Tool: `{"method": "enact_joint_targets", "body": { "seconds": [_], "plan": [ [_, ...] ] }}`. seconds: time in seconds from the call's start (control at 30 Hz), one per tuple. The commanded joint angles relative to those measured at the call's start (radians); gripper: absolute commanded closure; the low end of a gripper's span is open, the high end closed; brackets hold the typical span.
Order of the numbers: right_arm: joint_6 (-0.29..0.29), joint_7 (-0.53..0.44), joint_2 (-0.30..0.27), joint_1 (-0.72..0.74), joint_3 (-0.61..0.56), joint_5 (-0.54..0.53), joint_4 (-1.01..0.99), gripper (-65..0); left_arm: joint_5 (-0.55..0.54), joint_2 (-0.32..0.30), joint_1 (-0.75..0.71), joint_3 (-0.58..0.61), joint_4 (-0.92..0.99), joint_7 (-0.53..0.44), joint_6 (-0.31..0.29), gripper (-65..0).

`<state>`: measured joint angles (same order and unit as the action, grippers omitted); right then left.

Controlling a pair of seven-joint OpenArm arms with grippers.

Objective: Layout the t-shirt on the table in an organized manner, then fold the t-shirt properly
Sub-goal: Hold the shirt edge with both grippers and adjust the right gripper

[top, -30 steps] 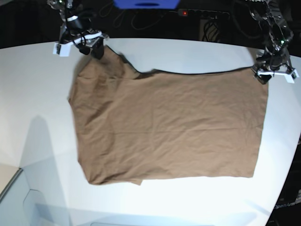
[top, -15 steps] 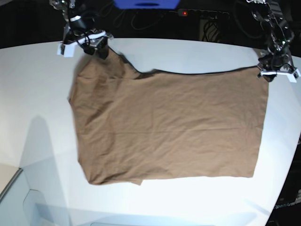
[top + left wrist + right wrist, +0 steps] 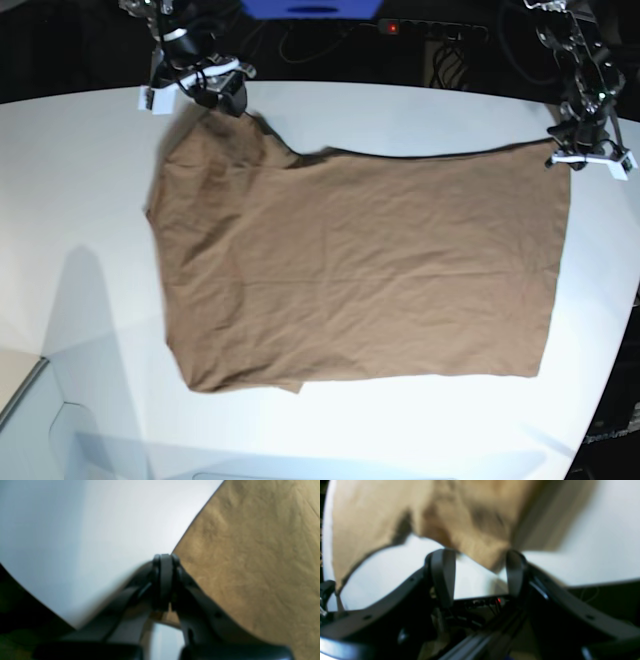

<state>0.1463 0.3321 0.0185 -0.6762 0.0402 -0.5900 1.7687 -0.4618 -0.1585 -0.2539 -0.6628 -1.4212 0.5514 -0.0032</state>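
— Where is the t-shirt (image 3: 370,260) located?
— It is spread across the center of the base view, on the table (image 3: 90,160).
— Gripper states?
— The left gripper (image 3: 165,607) is closed at the shirt's upper-right corner; the right gripper (image 3: 480,577) is open around the fabric's edge, upper left.

The base camera looks down from high up, over the whole brown shirt (image 3: 360,260). Each wrist camera looks past its tool, close to a different shirt corner on the desk (image 3: 90,160).
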Motion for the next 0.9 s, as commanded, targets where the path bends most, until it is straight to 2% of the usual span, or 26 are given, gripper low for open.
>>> {"method": "enact_joint_targets", "body": {
  "seconds": [0.0,0.17,0.23,0.3,0.47,0.87],
  "plan": [
    [0.009,0.003,-0.004,-0.006,-0.003,-0.006,-0.011,-32.8,-0.001,-0.003,-0.008,0.001,0.001,0.055,0.004,-0.1],
    [0.009,0.003,-0.004,0.011,-0.006,-0.006,-0.04,-32.7,-0.001,-0.003,-0.009,-0.002,-0.008,0.055,0.004,-0.1],
    [0.009,0.003,-0.004,0.013,-0.006,-0.006,-0.04,-30.3,-0.002,-0.003,-0.012,-0.002,-0.01,0.055,0.004,-0.1],
    [0.009,0.003,-0.004,0.013,-0.006,-0.006,-0.039,-24.6,-0.002,-0.005,-0.012,-0.002,-0.01,0.055,0.004,-0.1],
    [0.009,0.006,-0.004,0.023,-0.006,-0.006,-0.036,0.0,-0.005,-0.006,-0.009,-0.002,-0.01,0.055,0.004,-0.1],
    [0.011,0.0,-0.009,-0.021,-0.004,-0.008,0.179,0.0,-0.009,-0.052,-0.006,-0.004,-0.039,0.055,0.004,-0.1]
  ]
}}
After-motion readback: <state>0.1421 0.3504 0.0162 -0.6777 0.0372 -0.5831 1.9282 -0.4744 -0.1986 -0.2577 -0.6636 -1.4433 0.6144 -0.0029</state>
